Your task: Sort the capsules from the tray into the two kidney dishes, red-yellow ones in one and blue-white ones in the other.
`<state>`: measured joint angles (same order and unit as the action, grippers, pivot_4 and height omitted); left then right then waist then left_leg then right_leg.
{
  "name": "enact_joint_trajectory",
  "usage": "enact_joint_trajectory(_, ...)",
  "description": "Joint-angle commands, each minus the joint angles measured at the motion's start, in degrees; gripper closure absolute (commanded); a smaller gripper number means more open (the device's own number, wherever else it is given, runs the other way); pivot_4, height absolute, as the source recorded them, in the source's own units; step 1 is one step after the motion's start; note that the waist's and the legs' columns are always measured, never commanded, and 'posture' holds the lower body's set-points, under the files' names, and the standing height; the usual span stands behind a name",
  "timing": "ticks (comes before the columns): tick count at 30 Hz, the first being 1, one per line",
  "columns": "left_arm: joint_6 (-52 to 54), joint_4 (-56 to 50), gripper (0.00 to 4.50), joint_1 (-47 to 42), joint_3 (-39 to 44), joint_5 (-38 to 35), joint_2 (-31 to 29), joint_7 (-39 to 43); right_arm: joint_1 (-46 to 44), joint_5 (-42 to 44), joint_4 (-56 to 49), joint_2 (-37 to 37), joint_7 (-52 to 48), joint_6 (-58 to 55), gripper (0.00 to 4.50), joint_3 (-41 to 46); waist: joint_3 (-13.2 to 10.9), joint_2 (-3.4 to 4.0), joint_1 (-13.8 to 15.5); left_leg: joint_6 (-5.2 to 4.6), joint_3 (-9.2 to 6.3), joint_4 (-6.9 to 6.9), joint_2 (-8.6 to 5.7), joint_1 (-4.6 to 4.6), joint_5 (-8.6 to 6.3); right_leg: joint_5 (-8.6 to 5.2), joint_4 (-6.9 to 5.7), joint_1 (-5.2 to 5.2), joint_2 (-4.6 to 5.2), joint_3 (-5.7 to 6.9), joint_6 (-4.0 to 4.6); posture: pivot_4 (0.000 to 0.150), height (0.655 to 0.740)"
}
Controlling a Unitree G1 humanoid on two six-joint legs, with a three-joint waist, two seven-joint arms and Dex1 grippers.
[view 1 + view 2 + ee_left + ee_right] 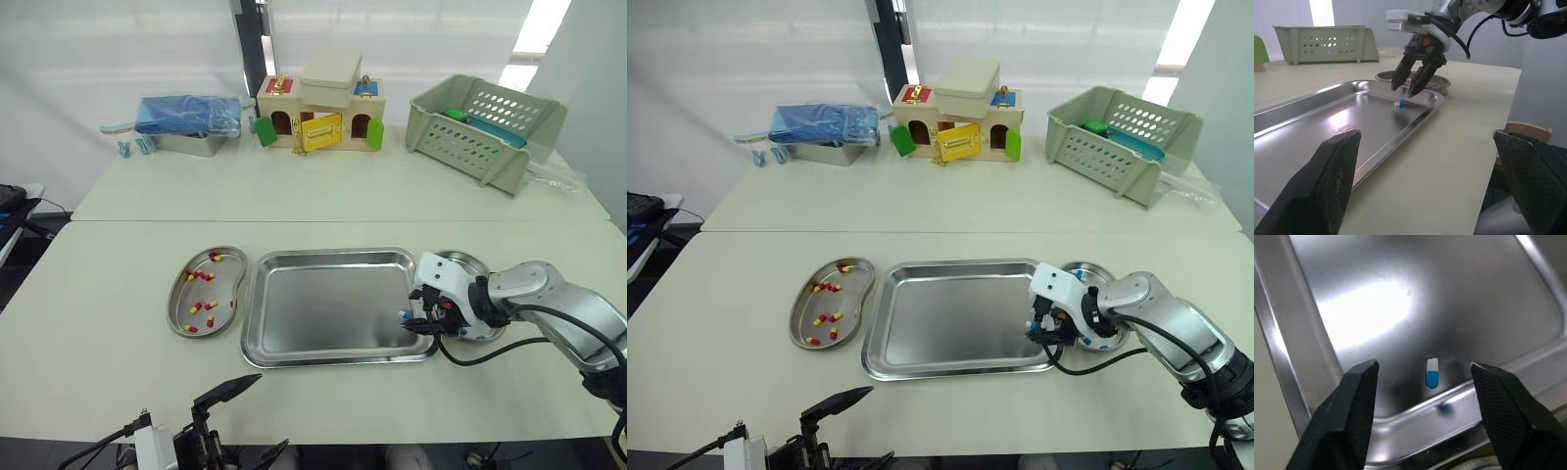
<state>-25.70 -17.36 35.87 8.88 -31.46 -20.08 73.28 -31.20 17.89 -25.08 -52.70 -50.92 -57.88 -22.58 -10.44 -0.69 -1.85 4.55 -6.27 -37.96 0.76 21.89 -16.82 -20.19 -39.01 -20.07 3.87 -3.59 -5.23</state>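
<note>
One steel tray (323, 304) mid-frame has the right gripper (1403, 90) hanging open over its lower right corner, astride a lone blue-white capsule (1432, 373), so it should sink straight, stay centred and close gently.

Silver arm (554, 289), black cable (468, 363), black-fingered tool (1402, 92)

Bare tray (323, 304) around blue-white capsule (1432, 372), its rim just beside, right end effector (1402, 91) spread wide above
</note>
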Motion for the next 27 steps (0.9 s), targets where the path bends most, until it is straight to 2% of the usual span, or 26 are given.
enact_joint_trajectory(1,-1.3,-1.1,0.0,0.8,-0.8,-0.2,-0.7,-1.0,-1.7,-1.7,-0.6,1.1,0.8,0.0,2.0,-0.5,0.0,0.0,0.0,0.0,0.0,0.0,0.0,0.0,0.0,0.0,0.0,0.0,0.0,0.0,0.0,0.15,0.74)
enact_joint_trajectory(8,-1.4,-1.3,0.0,0.6,-1.5,0.0,-1.8,-2.7,-1.7,-4.3,0.3,3.2,2.0,-0.2,2.0,-3.2,0.0,0.0,0.0,0.0,-0.03,0.01,0.0,0.0,0.0,0.0,0.0,-0.01,-0.02,0.0,0.0,0.15,0.74)
enact_joint_trajectory(15,-2.0,-1.1,0.0,0.8,-2.0,-0.1,-2.9,-3.6,-1.9,-5.9,-0.7,2.0,0.9,-2.5,2.0,-5.5,0.0,0.0,0.0,0.0,-0.05,0.01,0.0,0.0,0.0,0.0,0.0,-0.01,-0.02,0.01,0.0,0.15,0.74)
enact_joint_trajectory(25,-2.4,-1.0,0.0,0.5,-2.3,-0.1,-3.4,-4.5,-1.8,-5.9,-2.1,2.1,0.7,-3.9,4.37,-5.0,0.0,0.0,0.0,0.0,-0.04,0.02,0.0,-0.01,0.0,0.0,0.01,0.0,-0.02,0.01,0.0,0.15,0.74)
enact_joint_trajectory(27,-2.4,-1.0,0.0,0.5,-2.4,-0.2,-3.5,-4.4,-1.9,-5.6,-2.3,2.4,0.7,-4.1,4.49,-4.7,0.0,0.0,0.0,0.0,-0.04,0.01,0.0,0.0,0.0,0.0,0.01,0.0,-0.02,0.01,0.0,0.15,0.74)
